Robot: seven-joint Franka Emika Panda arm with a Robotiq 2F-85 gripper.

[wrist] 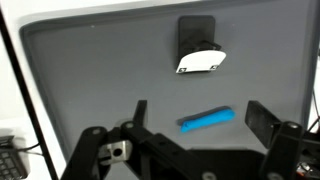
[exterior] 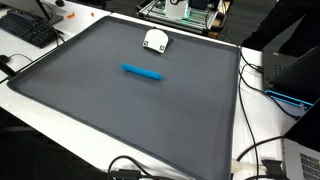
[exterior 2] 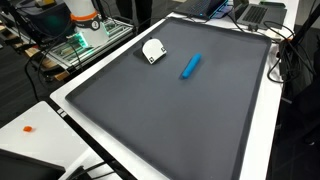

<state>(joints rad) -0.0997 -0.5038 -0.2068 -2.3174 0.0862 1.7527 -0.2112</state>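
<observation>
The hand (wrist: 199, 108) hangs with its fingers wide apart, holding nothing. Well below it lies the short blue plastic stick (wrist: 205, 120), flat on the dark grey mat (wrist: 90, 70) (about its middle). I think the hand should turn to pinch the stick's thin sides. Farther off sits a small white round thing (wrist: 200, 62).

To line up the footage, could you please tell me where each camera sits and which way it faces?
Exterior view: high beyond one edge of the mat, looking down across it at the marker and white object; the robot's base shows at the top edge.
Exterior view: high off a corner of the mat, looking diagonally down on the same things; the robot's base shows at the top left.
Wrist view: above the mat, facing forward and down; the open hand frames the marker.
Shared: all three show mat, marker, white object.
</observation>
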